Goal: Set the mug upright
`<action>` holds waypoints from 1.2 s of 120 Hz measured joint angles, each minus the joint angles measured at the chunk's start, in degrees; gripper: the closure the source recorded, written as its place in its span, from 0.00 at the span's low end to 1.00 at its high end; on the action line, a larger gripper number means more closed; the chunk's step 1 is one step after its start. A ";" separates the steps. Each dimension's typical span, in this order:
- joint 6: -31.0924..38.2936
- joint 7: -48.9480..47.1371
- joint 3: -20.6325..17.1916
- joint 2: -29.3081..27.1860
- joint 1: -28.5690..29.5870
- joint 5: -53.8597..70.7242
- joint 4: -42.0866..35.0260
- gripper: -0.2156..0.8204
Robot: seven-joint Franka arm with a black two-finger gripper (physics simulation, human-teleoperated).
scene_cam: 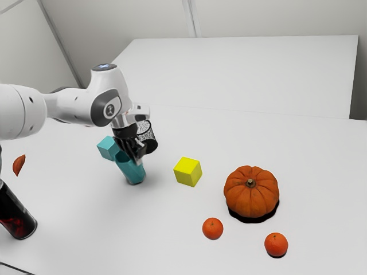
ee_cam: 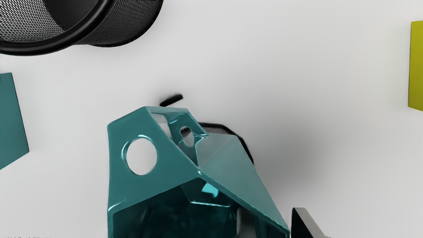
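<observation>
Your pincer is hanging released at the exterior frame's left of centre, its fingers standing apart, one reaching inside the teal mug, the other outside its wall. The mug is standing mouth-up below, between the teal block and yellow cube. Farther right, you're seeing the pumpkin.
</observation>
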 joint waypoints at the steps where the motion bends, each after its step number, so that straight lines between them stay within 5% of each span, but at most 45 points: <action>1: 0.02 -0.13 0.00 -0.03 0.00 -0.01 0.00 0.70; 23: -0.42 -2.26 -0.57 -3.08 0.19 -0.35 1.61 0.43; 47: -8.79 -3.75 -0.81 -2.93 -0.24 -1.86 14.78 0.29; 82: -23.55 -5.25 -0.70 0.92 -0.38 -3.02 34.61 0.23; 144: -31.00 -6.54 -0.33 0.94 -0.48 -4.19 36.13 0.21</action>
